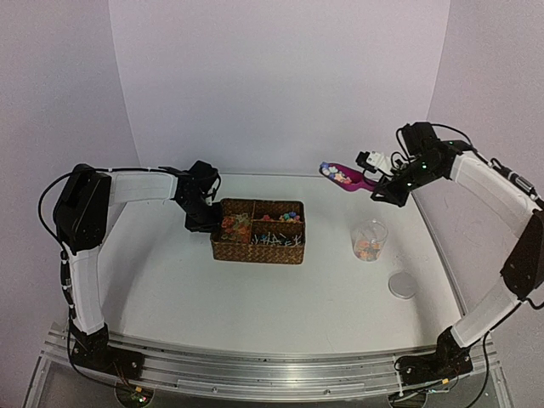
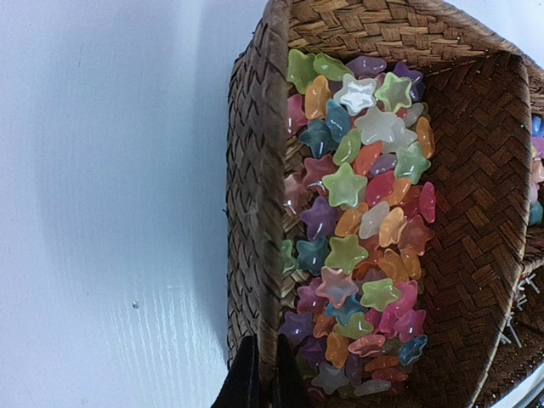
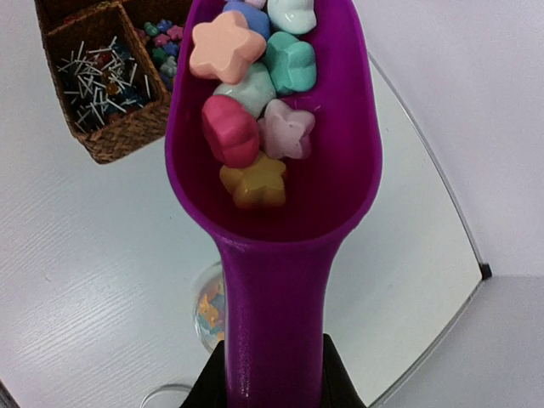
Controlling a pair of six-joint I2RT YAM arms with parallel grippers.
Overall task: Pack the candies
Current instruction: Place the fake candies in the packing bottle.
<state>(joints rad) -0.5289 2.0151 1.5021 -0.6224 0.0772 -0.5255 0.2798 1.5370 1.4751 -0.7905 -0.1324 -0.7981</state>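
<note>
A small heap of candies [image 3: 229, 129], star and flower shapes in peach, red, yellow, pink and teal, lies in the bowl of a magenta scoop [image 3: 280, 255]. The scoop reaches straight out ahead of the right gripper [image 3: 272, 387], whose fingers are clamped on the handle from both sides, holding it in the air above the table [image 1: 170, 280]. Below that gripper stands a clear cup [image 1: 369, 240] with a few candies at its bottom, and a round lid [image 1: 402, 284] lies flat just beyond the cup toward the arm's base. Well off past the scoop's tip sits a woven basket [image 1: 257, 251]. One compartment is heaped with many more star candies, another holds a smaller mixed lot, and a third holds thin silvery-white pieces. The left gripper [image 2: 259, 378] straddles the basket's outer wall, one finger inside and one outside, closed tight on the rim beside the heaped compartment.
</note>
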